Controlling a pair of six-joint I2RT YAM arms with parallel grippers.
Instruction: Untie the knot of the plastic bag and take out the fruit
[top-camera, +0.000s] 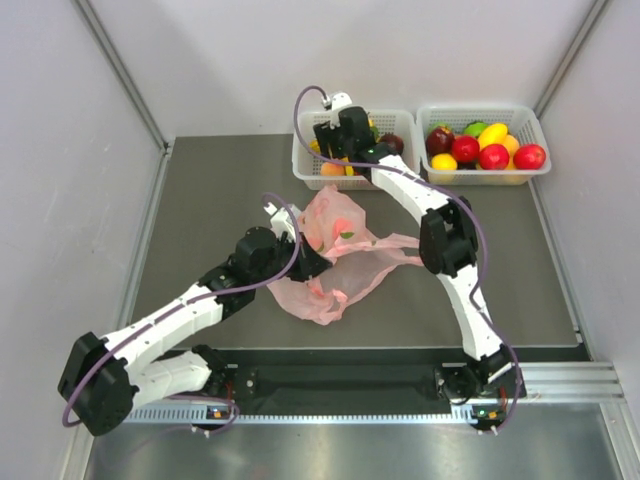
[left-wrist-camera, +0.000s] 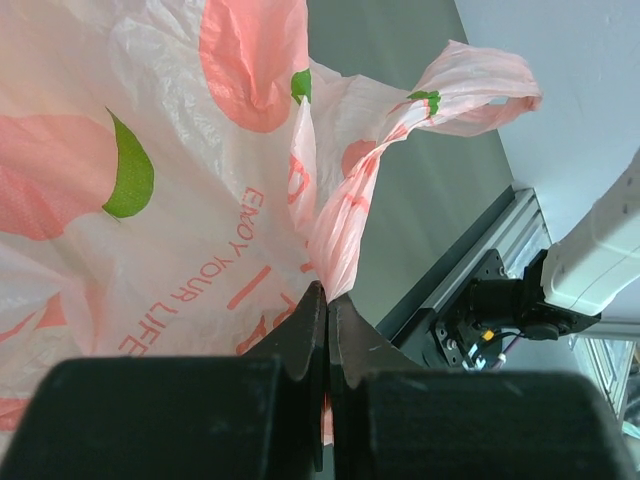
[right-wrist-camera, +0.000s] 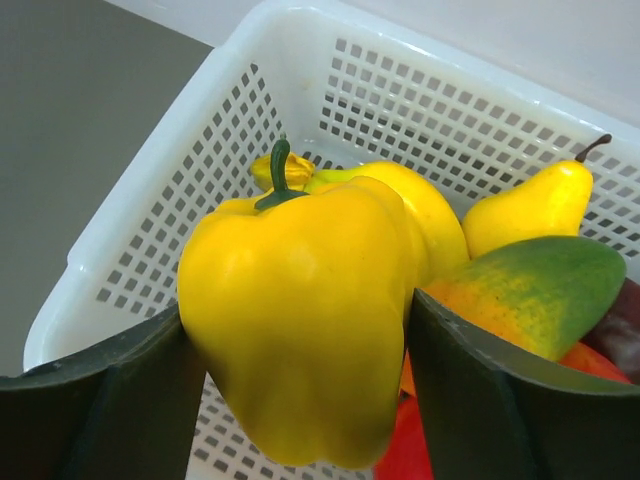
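Observation:
The pink plastic bag (top-camera: 335, 255) lies crumpled mid-table, printed with peach shapes and green leaves; it fills about the left half of the left wrist view (left-wrist-camera: 150, 180). Its handle loops (left-wrist-camera: 450, 95) hang loose and no knot shows. My left gripper (top-camera: 305, 262) is shut on the bag's film (left-wrist-camera: 328, 300). My right gripper (top-camera: 340, 135) is over the left white basket (top-camera: 305, 165), shut on a yellow bell pepper (right-wrist-camera: 310, 320). Under it in the basket lie a yellow pear (right-wrist-camera: 530, 205), a green-orange mango (right-wrist-camera: 530, 290) and another yellow fruit (right-wrist-camera: 425, 215).
A second white basket (top-camera: 482, 172) at the back right holds red, yellow and green fruit (top-camera: 480, 150). Grey walls stand on both sides. The metal rail (top-camera: 560, 385) and arm bases run along the near edge.

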